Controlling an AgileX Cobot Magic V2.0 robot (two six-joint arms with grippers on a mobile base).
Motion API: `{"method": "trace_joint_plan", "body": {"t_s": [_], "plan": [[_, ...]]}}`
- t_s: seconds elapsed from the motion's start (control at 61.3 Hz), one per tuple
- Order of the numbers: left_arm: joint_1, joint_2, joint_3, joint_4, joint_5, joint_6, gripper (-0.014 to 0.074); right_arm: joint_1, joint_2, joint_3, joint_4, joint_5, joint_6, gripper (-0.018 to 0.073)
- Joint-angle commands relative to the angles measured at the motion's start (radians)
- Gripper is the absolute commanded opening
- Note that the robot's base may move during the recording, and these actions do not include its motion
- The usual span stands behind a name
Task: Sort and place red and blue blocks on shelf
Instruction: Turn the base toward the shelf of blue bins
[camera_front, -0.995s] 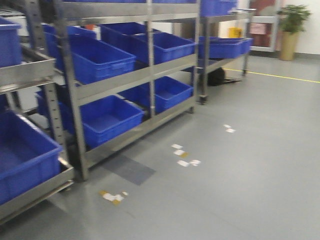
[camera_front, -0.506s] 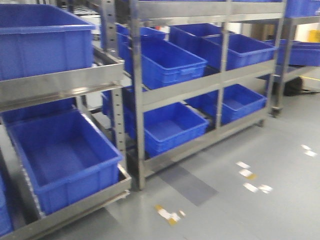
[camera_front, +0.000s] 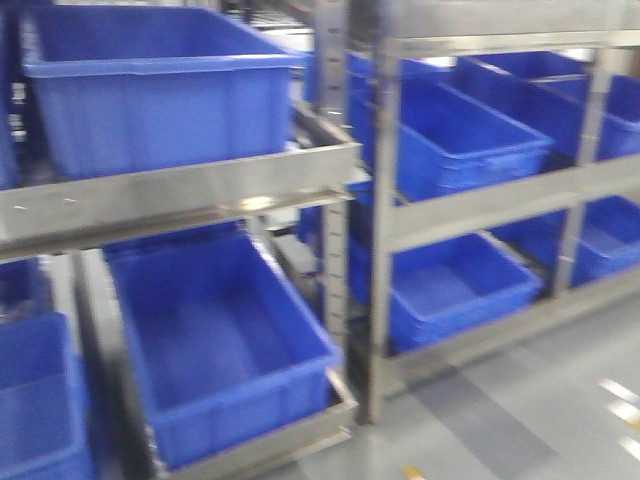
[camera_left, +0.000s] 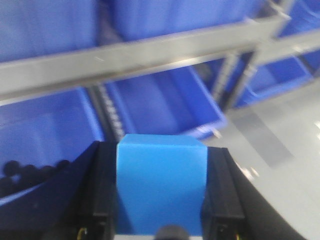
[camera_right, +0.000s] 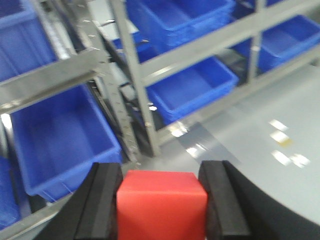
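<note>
Holding: left gripper (camera_left: 161, 162) clamps blue block (camera_left: 161, 192), right gripper (camera_right: 161, 182) clamps red block (camera_right: 161, 206); shelf (camera_left: 125, 60) at 12 o'clock of blue block (blue bins (camera_front: 160, 95) on tiers).

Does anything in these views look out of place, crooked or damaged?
Only small white and yellowish scraps lie scattered on the grey floor before the shelf, like leftover tape. The blue block and red block sit straight in the left gripper and right gripper.
</note>
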Motion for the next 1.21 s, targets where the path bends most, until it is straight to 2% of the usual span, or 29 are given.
{"method": "trace_joint_plan", "body": {"t_s": [0.0,1.191], "plan": [[0.001,-0.003,-0.029,-0.009,-0.083,-0.007,0.0076,-0.005,-0.002,-0.030,-0.018,-0.086,-0.007,0.0059],[0.001,-0.003,-0.029,-0.009,-0.083,-0.007,0.0076,-0.005,-0.002,-0.030,-0.018,-0.086,-0.007,0.0059]]}}
